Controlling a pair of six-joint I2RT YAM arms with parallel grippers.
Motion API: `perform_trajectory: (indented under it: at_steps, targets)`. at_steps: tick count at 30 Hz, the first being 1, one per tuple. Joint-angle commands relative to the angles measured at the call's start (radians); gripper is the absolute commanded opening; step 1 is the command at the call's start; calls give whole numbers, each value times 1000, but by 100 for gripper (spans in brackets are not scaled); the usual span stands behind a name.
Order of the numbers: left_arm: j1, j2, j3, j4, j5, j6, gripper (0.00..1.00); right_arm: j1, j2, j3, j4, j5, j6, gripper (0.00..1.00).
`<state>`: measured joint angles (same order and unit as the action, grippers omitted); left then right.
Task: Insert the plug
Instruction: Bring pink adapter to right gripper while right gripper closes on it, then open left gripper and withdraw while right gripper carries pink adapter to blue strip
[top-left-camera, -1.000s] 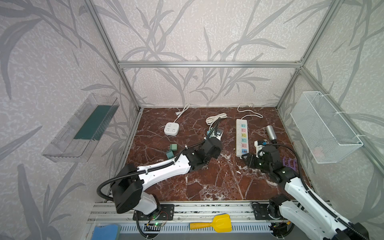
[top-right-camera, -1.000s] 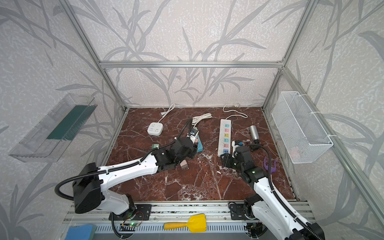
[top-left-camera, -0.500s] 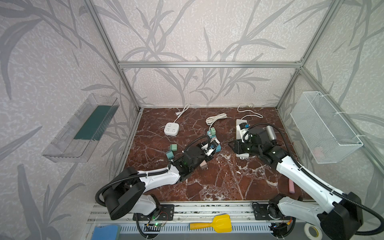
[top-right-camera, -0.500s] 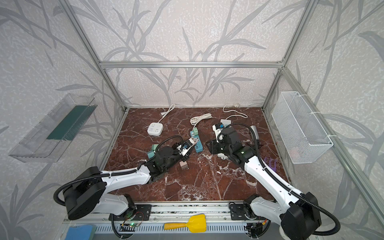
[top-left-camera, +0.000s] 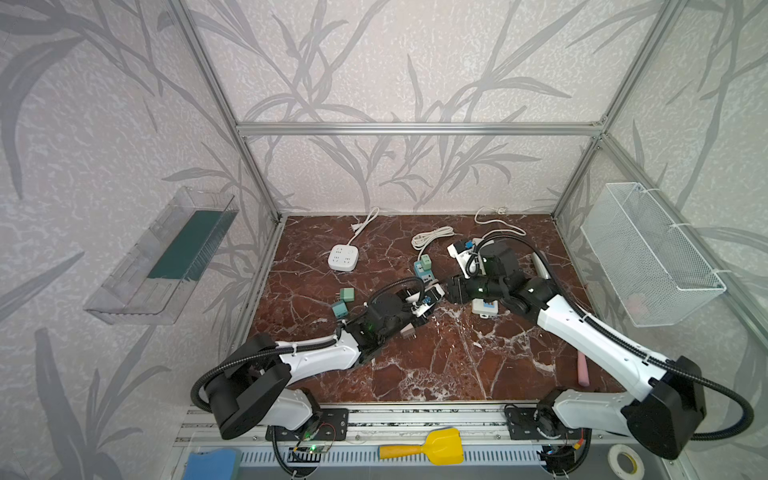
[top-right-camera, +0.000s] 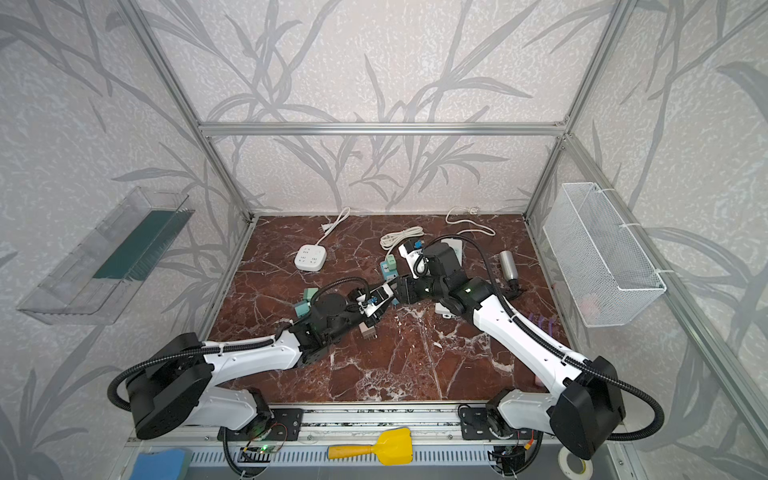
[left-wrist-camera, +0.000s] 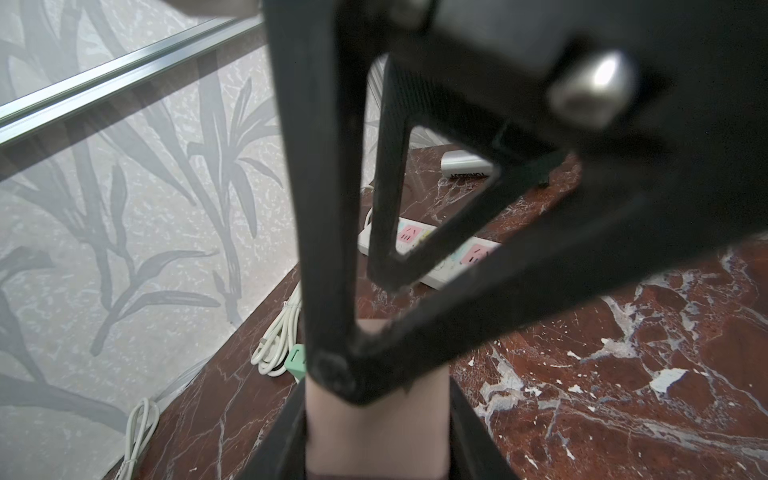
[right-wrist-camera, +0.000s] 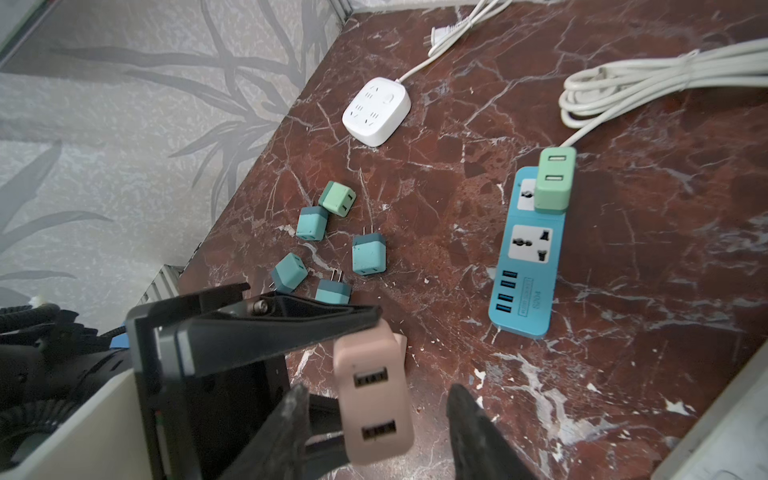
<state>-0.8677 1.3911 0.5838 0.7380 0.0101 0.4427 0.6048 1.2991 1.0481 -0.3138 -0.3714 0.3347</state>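
The left gripper (left-wrist-camera: 376, 415) is clamped tight on the pink plug (right-wrist-camera: 372, 395), one finger on each side of its body, and it holds the plug over the middle of the marble surface (top-left-camera: 436, 365) with the two USB slots facing the right arm. The right gripper (right-wrist-camera: 376, 388) meets it nose to nose. Its jaws stand apart and straddle the plug, with a gap showing on the side I can see clearly, so it has no grip on it. In both top views the two grippers hide the plug where they meet. Just beside the left arm's wrist, a brownish-pink adapter (top-left-camera: 406, 332) lies loose on the surface with its prongs showing. Just behind the grippers sits a blue power strip (right-wrist-camera: 528, 266) with a green adapter (right-wrist-camera: 555, 183) plugged into its far socket, and its coiled white cord (right-wrist-camera: 623, 79) runs off toward the back edge. Five small cube chargers (right-wrist-camera: 369, 254), teal and green, are scattered towards the left edge. A white square socket (top-left-camera: 343, 257) sits towards the back left corner. A long white power strip (left-wrist-camera: 415, 241) lies right of the middle, mostly under the right arm, and a silver cylinder (top-right-camera: 507, 264) lies near the right edge.
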Motion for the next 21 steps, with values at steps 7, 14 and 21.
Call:
perform_trajectory:
  at_steps: [7, 14, 21]
  targets:
    - [1, -23, -1, 41, 28, 14, 0, 12, 28, 25, 31, -67, 9, 37]
    - [-2, -30, 5, 24, 20, 21, 33, 12, 9, 14, 55, -83, 32, 6]
    - [-11, -75, 10, 39, -16, -5, 76, 11, -20, 19, 53, 16, 41, 0]
